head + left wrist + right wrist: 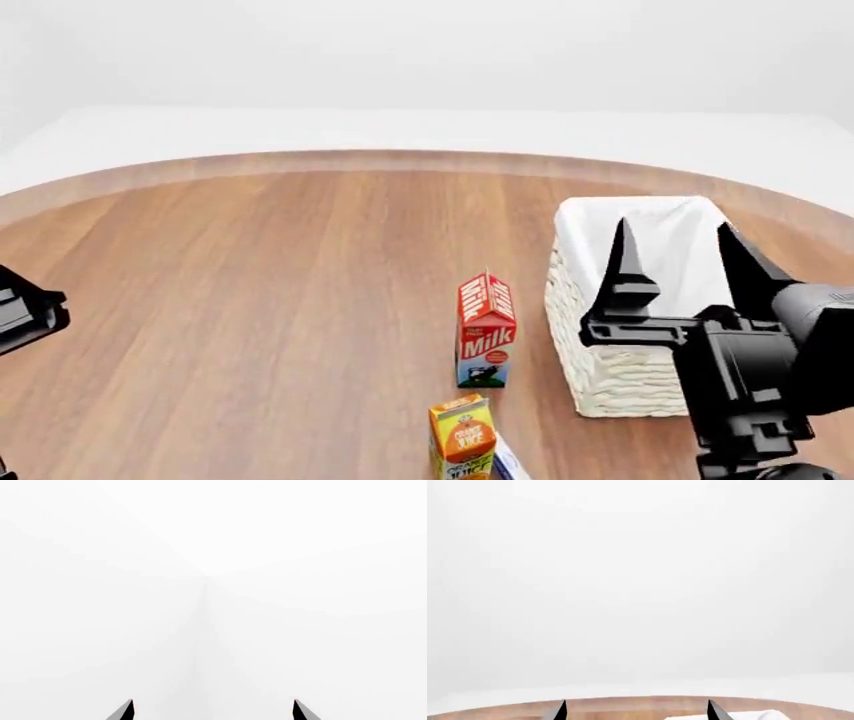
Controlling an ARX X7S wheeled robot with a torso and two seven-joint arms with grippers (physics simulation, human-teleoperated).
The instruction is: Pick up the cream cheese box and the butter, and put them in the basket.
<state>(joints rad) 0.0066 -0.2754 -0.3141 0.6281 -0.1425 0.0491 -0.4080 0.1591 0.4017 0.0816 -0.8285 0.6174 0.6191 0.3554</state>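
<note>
The basket [603, 372] stands at the table's right, cream woven with a white liner. My right gripper [675, 238] is open and empty, raised in front of the basket with its fingers pointing up; in the right wrist view [637, 711] only the two spread tips show, with a corner of the liner [747, 716] between them. A white and blue sliver [509, 463] beside the orange juice carton looks like the cream cheese box, mostly hidden. The butter is out of view. My left gripper [213, 711] is open and empty, facing blank white.
A red milk carton [486, 328] stands just left of the basket. An orange juice carton [462, 438] stands nearer me at the bottom edge. The round wooden table [267, 300] has its far edge curving across the back. Part of my left arm [20, 312] shows at the left edge.
</note>
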